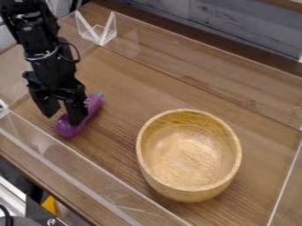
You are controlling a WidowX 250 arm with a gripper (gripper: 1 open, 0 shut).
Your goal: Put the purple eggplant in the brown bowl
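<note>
Open gripper [63, 108] overlaps purple eggplant [78, 118]; brown bowl [189, 155] stands apart.

Purple eggplant [70, 125], slanted on table [132, 69]; round brown bowl [189, 155], upright, empty.

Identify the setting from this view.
Likely a robot test bench: a robot arm over a wood-look tabletop, a purple eggplant, probably a toy, and a brown bowl.
</note>
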